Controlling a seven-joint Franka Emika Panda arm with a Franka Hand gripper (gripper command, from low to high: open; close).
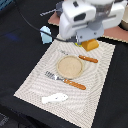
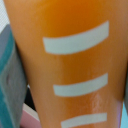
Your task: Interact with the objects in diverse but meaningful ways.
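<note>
While the white Panda arm is hanging over the far edge of the woven beige placemat, its gripper is holding up an orange block, w/ only the block's lower part showing beneath the arm's body in the exterior view. The claw is clamped on the block, though the fingers are hidden in the exterior view, and the wrist view is being filled almost entirely by the orange block, seen v. close up, w/ three pale horizontal stripes running across its face. A grey-teal surface is showing beside the block in the wrist view; what it is can't be told. On the placemat, a round tan plate is lying near centre. An orange-handled knife is lying just beside the plate on its far side, and an orange-handled fork is lying just beside it on the near side. A white fish is lying near the mat's front edge, well apart from the plate. A pale blue cup is standing off the mat, toward the exterior view's left, near the arm. A dark cable is trailing from the gripper across in front of the cup.
</note>
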